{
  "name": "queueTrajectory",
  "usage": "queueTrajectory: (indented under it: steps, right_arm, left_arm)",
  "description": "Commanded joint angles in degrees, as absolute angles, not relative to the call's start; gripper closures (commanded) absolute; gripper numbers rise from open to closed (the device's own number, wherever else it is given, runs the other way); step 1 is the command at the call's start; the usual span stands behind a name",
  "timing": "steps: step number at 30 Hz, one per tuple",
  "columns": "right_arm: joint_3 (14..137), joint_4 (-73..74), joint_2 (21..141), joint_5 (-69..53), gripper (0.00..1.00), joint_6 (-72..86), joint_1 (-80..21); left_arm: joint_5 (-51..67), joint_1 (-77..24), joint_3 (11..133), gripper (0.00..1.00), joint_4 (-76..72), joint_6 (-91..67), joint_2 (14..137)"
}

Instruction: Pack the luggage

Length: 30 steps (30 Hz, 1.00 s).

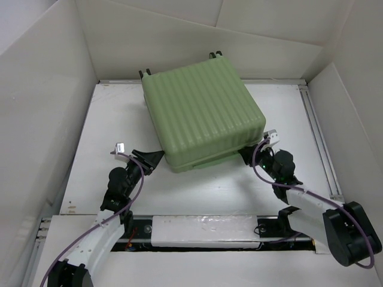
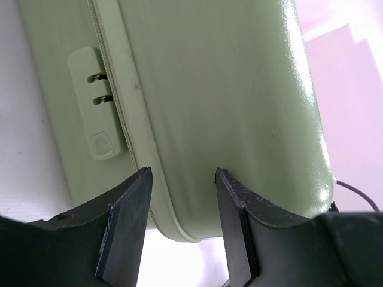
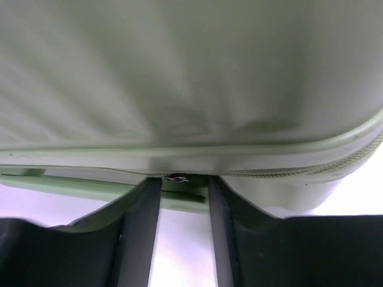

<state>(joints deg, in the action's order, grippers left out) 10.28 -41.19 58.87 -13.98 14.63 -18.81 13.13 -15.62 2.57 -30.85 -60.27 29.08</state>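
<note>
The luggage (image 1: 200,113) is a pale green ribbed suitcase lying flat mid-table, its lid down but slightly ajar along the near edge. My left gripper (image 1: 154,158) is open at its near left corner. In the left wrist view the gripper (image 2: 182,179) frames the shell corner (image 2: 227,107), with the zip seam and the combination lock (image 2: 99,107) to the left. My right gripper (image 1: 247,154) is at the near right edge. In the right wrist view the gripper (image 3: 179,188) is open, its tips up against the lid's zip rim (image 3: 269,170), beside a small metal zip pull (image 3: 176,178). The lining is hidden.
White walls enclose the table (image 1: 197,191) on the left, back and right. Small black wheels (image 1: 146,73) stick out at the suitcase's far edge. A metal rail (image 1: 320,143) runs along the right side. Purple cables loop from both wrists.
</note>
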Motion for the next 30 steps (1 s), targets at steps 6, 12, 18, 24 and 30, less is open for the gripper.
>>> queueTrajectory:
  steps: [6,12,18,24,30]
  right_arm:
    - [11.51,-55.63,58.54,-19.34,0.79,15.91,-19.6]
    - [10.99,-54.86,53.01,-17.23,0.97,16.52,-20.65]
    - [12.12,-47.91,49.22,-14.59,1.0,17.58,-25.3]
    - [13.18,-39.03,49.91,-5.48,1.0,18.1,-38.28]
    - [17.92,-31.64,57.73,4.12,1.0,18.71,-52.63]
  left_arm:
    - [18.01,-16.0,-3.6,0.57,-35.77,-59.41,28.48]
    - [19.59,-16.0,-4.75,0.54,-35.77,-58.27,27.95]
    - [21.01,-17.22,-2.72,0.51,-38.05,-56.51,31.46]
    - [22.85,-17.23,-1.05,0.53,-43.85,-57.66,36.38]
    - [23.38,-17.23,1.84,0.55,-44.56,-58.27,36.39]
